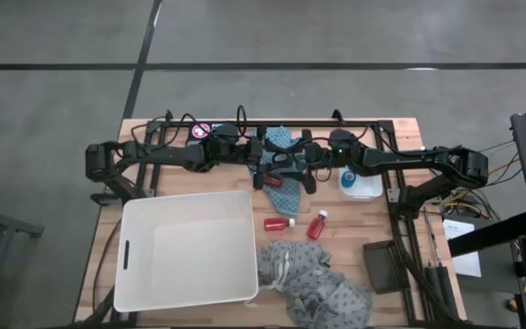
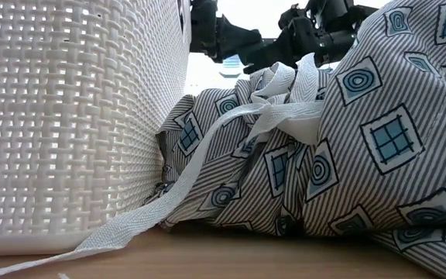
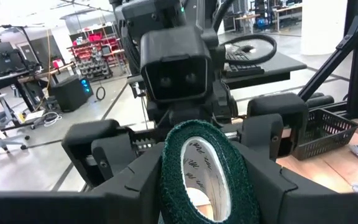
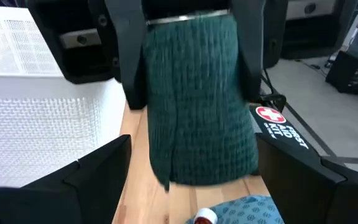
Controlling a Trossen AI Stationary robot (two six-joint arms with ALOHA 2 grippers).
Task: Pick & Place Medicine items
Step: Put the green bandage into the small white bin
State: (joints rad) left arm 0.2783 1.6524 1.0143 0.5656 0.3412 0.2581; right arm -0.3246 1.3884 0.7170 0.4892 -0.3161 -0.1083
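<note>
Cloth (image 1: 313, 288), blue-grey and patterned, is heaped at the table's front edge, with the white basket (image 1: 126, 228) just beside it; nothing is seen inside the basket. Further back, two red bottles (image 1: 278, 222) are lying on the bare wood, near each other. A third red bottle (image 1: 272, 182) can be made out just under the grippers.

Beyond these, at the middle of the table's far side, the two arms are met head to head. The teal-green roll (image 3: 207, 174) is clamped between the fingers of the left gripper (image 1: 265, 167) and held up off the table. The right gripper (image 4: 194, 174) is set facing it with its fingers spread wide, one to either side of the roll and not touching it. Off to the right, the blue round piece (image 1: 348, 176) is resting on a white object (image 1: 365, 187).

The step in hand is judged to be the carrying of the roll, possibly a handover between arms. For a handover, the right fingers would have to be closed on the roll before the left grip is loosened. Otherwise the roll is to be swung over the basket and let go.
</note>
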